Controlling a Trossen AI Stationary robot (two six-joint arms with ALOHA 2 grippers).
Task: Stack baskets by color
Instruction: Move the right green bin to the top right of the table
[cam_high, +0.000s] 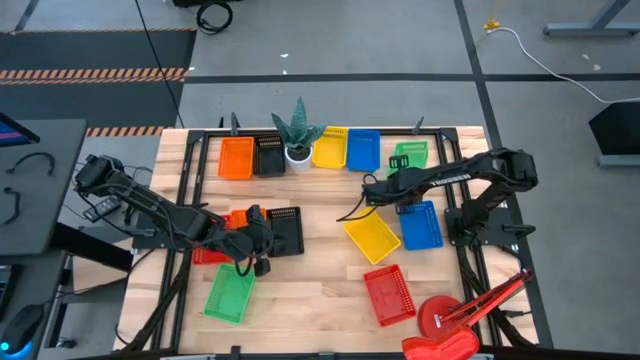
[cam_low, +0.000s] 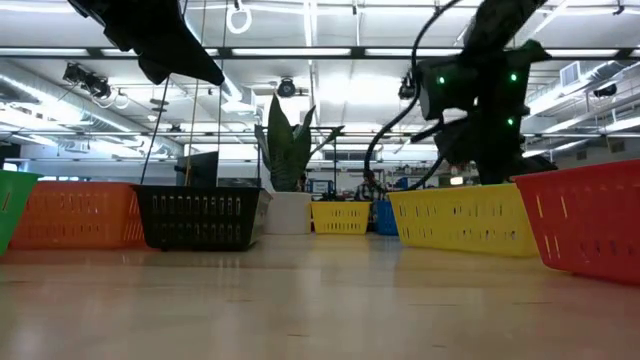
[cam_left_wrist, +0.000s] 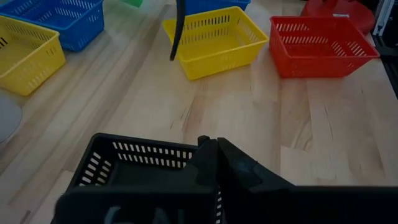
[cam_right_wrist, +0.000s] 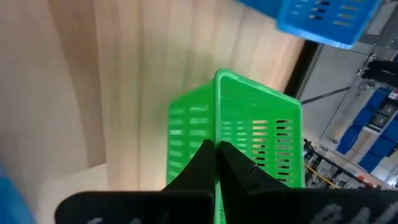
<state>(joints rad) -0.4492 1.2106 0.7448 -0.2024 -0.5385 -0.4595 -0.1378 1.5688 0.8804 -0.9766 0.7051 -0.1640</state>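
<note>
My left gripper (cam_left_wrist: 214, 155), at the table's left middle, is shut on nothing, above a black basket (cam_high: 285, 232). That basket shows level and low over the table in the low view (cam_low: 200, 215). My right gripper (cam_right_wrist: 216, 152) is shut on a green basket (cam_right_wrist: 236, 124), near the far edge in the high view (cam_high: 408, 155). A second green basket (cam_high: 230, 295) lies flat at the near left. A second black basket (cam_high: 270, 155) stands in the far row. My left gripper hangs clear of the black basket's rim (cam_left_wrist: 186, 163), with nothing between its two fingers. The fingers slant down from the table's left. Whether the basket's base touches the table I cannot tell. My right gripper pinches the top edge of one green wall (cam_right_wrist: 216, 134) between its two fingers, slanting down, with the wall running away along the fingers. Whether the basket rests on the table or hangs clear does not show.
The far row holds orange (cam_high: 236, 157), yellow (cam_high: 330, 147) and blue (cam_high: 363, 150) baskets beside a potted plant (cam_high: 298, 150). Yellow (cam_high: 372, 238), blue (cam_high: 420, 224) and red (cam_high: 389, 295) baskets lie right of middle. A red lamp (cam_high: 450, 320) stands at the near right corner.
</note>
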